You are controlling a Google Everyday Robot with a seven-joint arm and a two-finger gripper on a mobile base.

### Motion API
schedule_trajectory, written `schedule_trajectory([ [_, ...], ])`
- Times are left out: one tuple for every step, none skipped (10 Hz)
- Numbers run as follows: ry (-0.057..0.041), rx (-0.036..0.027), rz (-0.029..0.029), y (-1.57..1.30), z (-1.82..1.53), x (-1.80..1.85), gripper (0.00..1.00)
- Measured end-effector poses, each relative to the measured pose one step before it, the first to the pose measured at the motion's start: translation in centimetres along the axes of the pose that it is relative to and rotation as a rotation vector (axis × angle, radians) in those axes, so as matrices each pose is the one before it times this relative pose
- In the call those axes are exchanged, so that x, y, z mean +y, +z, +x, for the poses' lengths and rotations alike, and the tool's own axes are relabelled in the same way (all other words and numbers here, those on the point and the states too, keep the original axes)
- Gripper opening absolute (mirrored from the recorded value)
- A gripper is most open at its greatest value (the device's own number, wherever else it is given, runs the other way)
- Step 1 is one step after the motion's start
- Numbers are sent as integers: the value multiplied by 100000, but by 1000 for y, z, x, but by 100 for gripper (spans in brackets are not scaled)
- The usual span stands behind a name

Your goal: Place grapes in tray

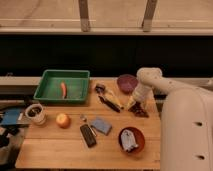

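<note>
The grapes (pixel 139 111) are a small dark reddish-purple clump on the wooden table, right of the banana (pixel 113 100) and in front of the purple bowl (pixel 127 82). My gripper (pixel 135 104) reaches down from the white arm on the right and sits right at the upper left of the grapes, partly covering them. I cannot make out whether it touches them. The green tray (pixel 46 94) stands at the back left of the table, well away from the gripper, with an orange carrot (pixel 63 89) lying in it.
A red-brown bowl (pixel 131 139) with a pale object stands front right. A blue sponge (pixel 101 125), a black object (pixel 88 135), an orange fruit (pixel 63 120) and a white cup (pixel 35 113) lie across the middle and left. My white body (pixel 187 130) fills the right side.
</note>
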Motion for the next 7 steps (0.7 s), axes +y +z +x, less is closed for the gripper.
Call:
schedule_trajectory([
  [245,-246,-344,-113,208,-187,37],
  [308,-75,-954,-20,272,-130,25],
  [210,93,-487,5,168,-95,17],
  [-234,10,-92,89,292,-55,8],
  [-591,-352,-66,23,239,256,2],
  [-309,-1555,-419,-661,-229,532,0],
  [535,-1445,-142,-1051,-243,334,0],
])
